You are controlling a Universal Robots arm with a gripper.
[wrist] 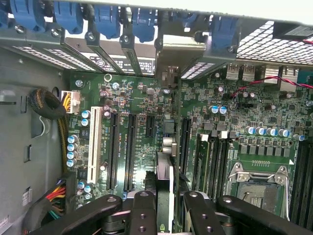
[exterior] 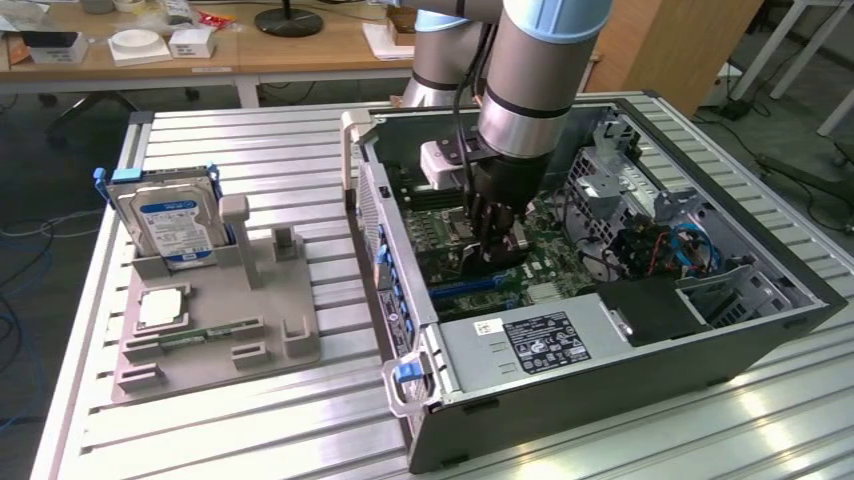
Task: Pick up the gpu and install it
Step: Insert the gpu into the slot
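Gpu point(wrist: 165, 171) edge-on inside the claw point(wrist: 166, 198)

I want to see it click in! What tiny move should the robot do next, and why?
Probably lower the gpu slowly toward the long black slot: the gripper grips it edge-on over the motherboard, and it doesn't look seated yet.

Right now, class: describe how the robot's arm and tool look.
The arm is a silver-grey cylinder with black bands and a pale blue cap, a black cable alongside, a white box at its wrist. The tool is black, with jointed fingers.
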